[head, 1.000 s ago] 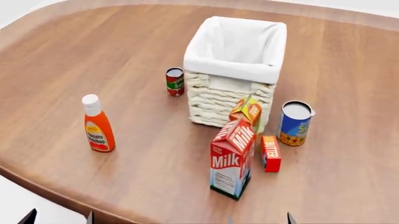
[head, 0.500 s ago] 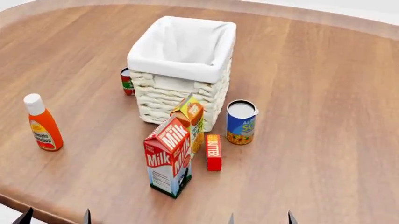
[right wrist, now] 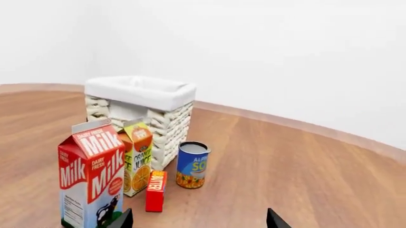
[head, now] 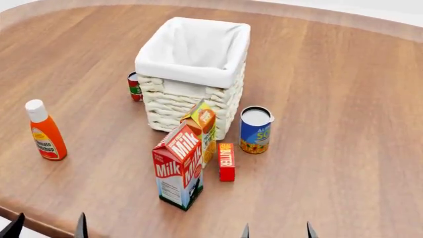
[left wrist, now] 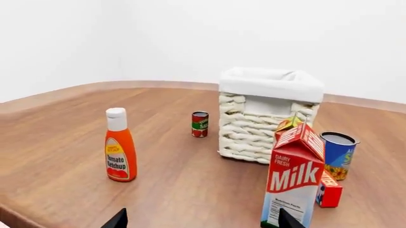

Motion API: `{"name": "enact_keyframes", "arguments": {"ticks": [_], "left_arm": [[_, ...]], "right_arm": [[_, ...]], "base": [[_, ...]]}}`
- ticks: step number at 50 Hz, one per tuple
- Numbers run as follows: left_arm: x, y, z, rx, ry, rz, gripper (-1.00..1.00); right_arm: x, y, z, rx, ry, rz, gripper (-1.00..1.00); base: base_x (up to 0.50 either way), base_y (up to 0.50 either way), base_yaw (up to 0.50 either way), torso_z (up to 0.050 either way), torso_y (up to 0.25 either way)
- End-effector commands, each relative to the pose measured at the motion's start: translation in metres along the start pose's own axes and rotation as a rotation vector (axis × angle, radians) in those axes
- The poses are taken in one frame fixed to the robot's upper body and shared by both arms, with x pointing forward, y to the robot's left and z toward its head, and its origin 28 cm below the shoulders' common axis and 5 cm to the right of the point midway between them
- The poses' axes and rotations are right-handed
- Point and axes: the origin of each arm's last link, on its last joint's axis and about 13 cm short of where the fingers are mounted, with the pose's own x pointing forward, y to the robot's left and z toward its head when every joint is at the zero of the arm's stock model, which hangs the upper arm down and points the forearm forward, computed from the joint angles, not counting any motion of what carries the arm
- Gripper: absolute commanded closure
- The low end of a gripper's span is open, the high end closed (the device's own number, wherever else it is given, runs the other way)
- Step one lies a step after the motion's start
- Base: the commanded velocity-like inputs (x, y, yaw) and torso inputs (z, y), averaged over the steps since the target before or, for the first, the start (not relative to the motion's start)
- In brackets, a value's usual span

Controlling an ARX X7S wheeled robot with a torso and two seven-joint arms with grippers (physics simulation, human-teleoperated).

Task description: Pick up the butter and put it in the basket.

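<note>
One butter [right wrist: 155, 190] end, wrist-only

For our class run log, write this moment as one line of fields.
stage: pre-reach | butter: on table, beside milk carton | basket: empty | left gripper: open, clear | right gripper: open, clear

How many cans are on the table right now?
2. A small red-and-green can stands just left of the basket. A taller blue can stands off the basket's near right corner, beyond the butter. Anything directly behind the basket would be hidden.
</note>
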Motion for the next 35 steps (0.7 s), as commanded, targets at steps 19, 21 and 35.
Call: {"name": "enact_keyframes", "arguments": {"ticks": [19, 21, 35], "left_arm": [[0.001, 0.008, 0.018, -0.046, -0.03, 0.001, -1.0], [0.0, 0.009, 0.02, -0.054, -0.029, 0.0, -1.0], [-0.001, 0.013, 0.033, -0.082, -0.052, 0.017, -1.0]], "right_arm": [[-0.002, -0.002, 0.003, 0.02, -0.005, -0.007, -1.0], [-0.001, -0.002, 0.003, 0.0, -0.009, -0.012, -1.0], [-0.001, -0.002, 0.003, -0.039, 0.015, -0.023, -1.0]], "base": [[0.49, 0.1, 0.0, 0.0, 0.0], [0.52, -0.1, 0.0, 0.0, 0.0], [0.04, 0.01, 0.0, 0.0, 0.0]]}}
